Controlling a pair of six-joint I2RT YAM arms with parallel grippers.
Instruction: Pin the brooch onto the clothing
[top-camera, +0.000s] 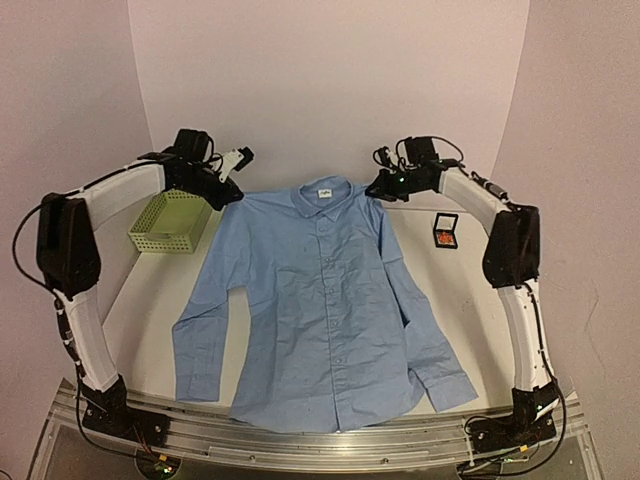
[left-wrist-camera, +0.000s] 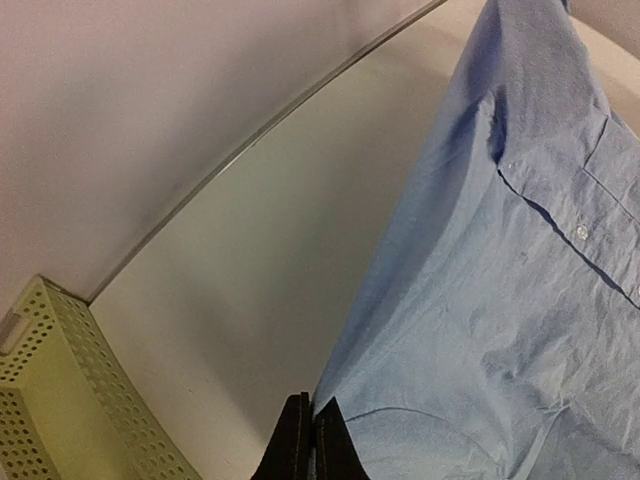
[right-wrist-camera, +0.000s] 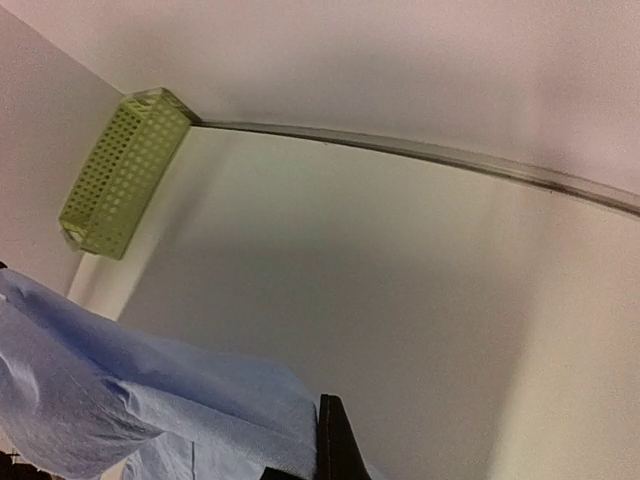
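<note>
Left jaws and right jaws pinched tight on shirt (top-camera: 325, 300) shoulders, brooch (top-camera: 445, 237) well apart rightward.

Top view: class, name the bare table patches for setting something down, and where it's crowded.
Free: table between basket and shirt; also between shirt and black box. Crowded: shirt shoulders, at left gripper and right gripper.

The white-and-black left arm (top-camera: 80, 300) is rising from its base at the near edge, bending at a black elbow and reaching inward. The matching right arm (top-camera: 522, 300) is mirroring that pose. The left gripper (top-camera: 228, 198) is pressing its black fingers (left-wrist-camera: 296, 440) together, pinching one shoulder of the light blue button-up shirt (top-camera: 320, 310). The right gripper (top-camera: 380, 188) is pinching the other shoulder, jaws closed.
</note>
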